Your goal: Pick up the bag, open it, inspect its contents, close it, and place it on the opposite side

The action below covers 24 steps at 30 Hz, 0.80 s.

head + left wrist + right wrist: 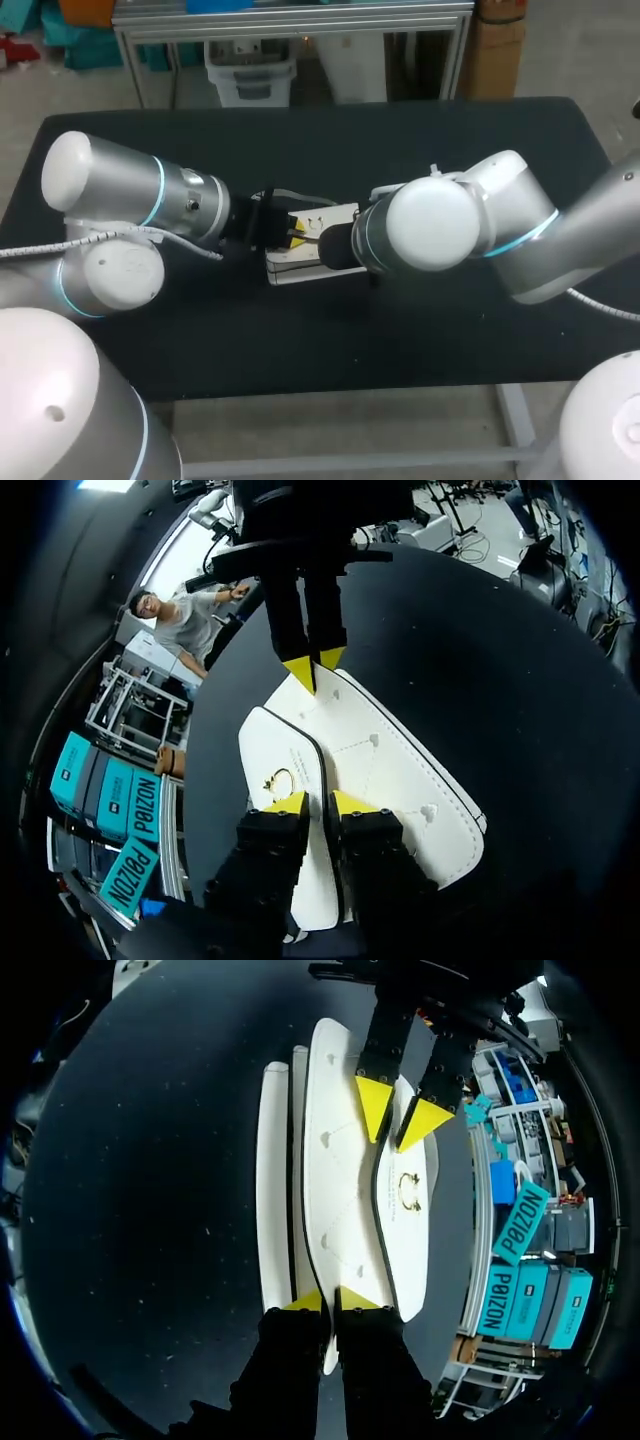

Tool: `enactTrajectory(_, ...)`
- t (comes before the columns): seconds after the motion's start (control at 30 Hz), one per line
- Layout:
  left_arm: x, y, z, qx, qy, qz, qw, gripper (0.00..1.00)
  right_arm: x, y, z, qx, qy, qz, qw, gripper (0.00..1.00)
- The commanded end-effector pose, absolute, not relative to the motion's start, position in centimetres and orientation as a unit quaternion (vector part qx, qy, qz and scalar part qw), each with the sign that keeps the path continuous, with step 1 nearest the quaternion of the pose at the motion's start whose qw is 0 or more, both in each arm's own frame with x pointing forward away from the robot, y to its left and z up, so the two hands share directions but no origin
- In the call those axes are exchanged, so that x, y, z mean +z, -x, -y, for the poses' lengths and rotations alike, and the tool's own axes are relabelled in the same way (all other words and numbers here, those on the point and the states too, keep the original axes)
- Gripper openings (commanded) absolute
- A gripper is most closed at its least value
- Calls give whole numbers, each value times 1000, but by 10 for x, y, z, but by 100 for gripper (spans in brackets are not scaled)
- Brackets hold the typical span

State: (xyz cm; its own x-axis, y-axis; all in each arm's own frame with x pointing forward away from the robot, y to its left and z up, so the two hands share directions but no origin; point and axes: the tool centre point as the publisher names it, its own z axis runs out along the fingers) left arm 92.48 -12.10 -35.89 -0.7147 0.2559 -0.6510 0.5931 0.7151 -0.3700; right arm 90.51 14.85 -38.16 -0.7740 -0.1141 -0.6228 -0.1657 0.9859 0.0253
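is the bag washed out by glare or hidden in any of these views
Head view: the bag is mostly covered by the left arm and right arm, its visible strip bright, little detail. Left wrist view: evenly lit, stitching and gold clasp readable. Right wrist view: likewise, no glare.

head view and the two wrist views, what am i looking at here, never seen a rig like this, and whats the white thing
This is a robot with two silver arms, the left arm and the right arm, working at a black table. The head view looks down from above and behind the robot. Each wrist view comes from a camera on one arm's wrist, looking out past its own yellow-tipped gripper. On the table lies a flat white bag with black edging and a small gold clasp. The right gripper is pinched shut on one edge of the bag. The left gripper sits at the opposite edge beside the clasp; whether it grips is unclear.
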Motion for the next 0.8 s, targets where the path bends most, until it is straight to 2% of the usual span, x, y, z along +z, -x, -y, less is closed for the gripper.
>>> enactTrajectory(0.03, -353, -925, 116, -313, -237, -868, 304, 45, -384, -905, -148, 40, 74, -940, 329, 0)
enactTrajectory(0.1, -348, -927, 115, -326, -233, -863, 306, 44, -384, -905, -148, 40, 74, -940, 329, 0)
enactTrajectory(0.17, -346, -927, 115, -332, -230, -861, 308, 36, -384, -905, -148, 40, 74, -940, 329, 0)
enactTrajectory(0.3, -344, -930, 115, -355, -222, -856, 304, 38, -384, -905, -148, 40, 74, -940, 329, 0)
enactTrajectory(0.6, -341, -928, 107, -379, -243, -851, 270, 49, -384, -905, -148, 40, 74, -940, 329, 0)
enactTrajectory(0.67, -339, -925, 105, -389, -248, -847, 263, 55, -384, -905, -148, 40, 74, -940, 329, 0)
enactTrajectory(0.8, -331, -920, 99, -411, -254, -838, 255, 55, -384, -905, -148, 40, 74, -940, 329, 0)
